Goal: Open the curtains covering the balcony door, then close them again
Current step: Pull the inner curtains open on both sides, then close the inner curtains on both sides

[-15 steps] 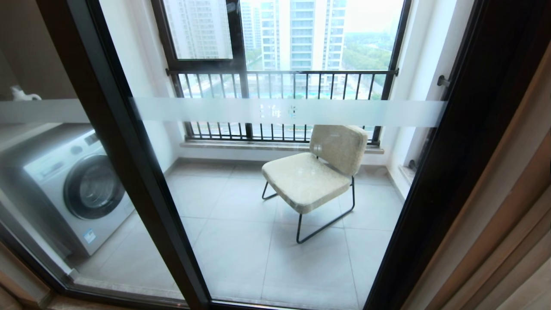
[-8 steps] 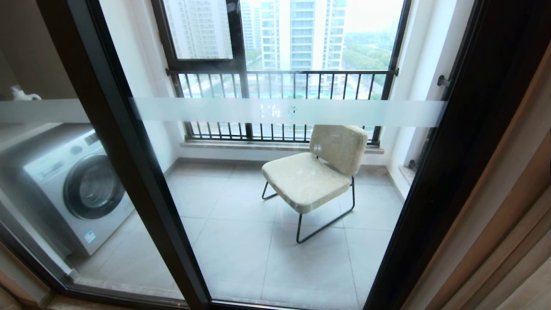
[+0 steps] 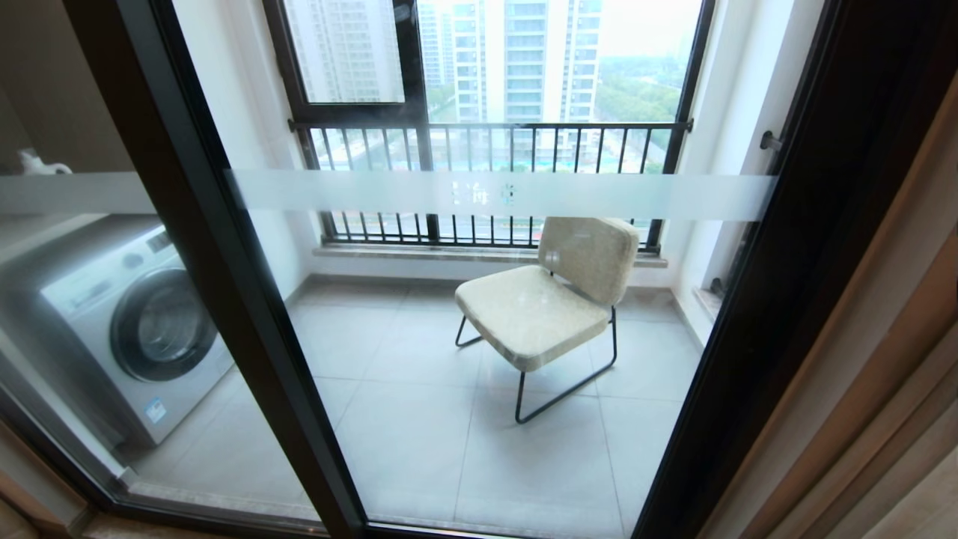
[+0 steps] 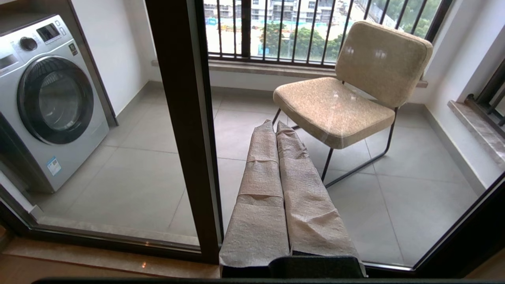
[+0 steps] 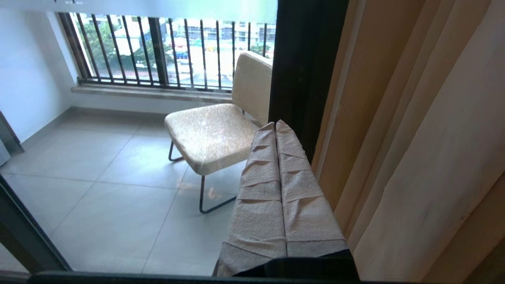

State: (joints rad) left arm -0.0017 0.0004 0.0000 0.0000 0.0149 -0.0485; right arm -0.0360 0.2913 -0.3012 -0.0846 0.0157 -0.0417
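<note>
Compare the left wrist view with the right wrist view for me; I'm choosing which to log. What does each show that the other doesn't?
Only the left wrist view shows the silver front-loading washing machine and the left hand, its cloth-wrapped fingers pressed together. Only the right wrist view shows the beige-grey pleated curtains gathered beside the dark door frame, and the right hand, also shut with nothing between its fingers. Both show the black-framed glass balcony door, the cream cushioned chair on black metal legs, the grey floor tiles and the black barred railing.
</note>
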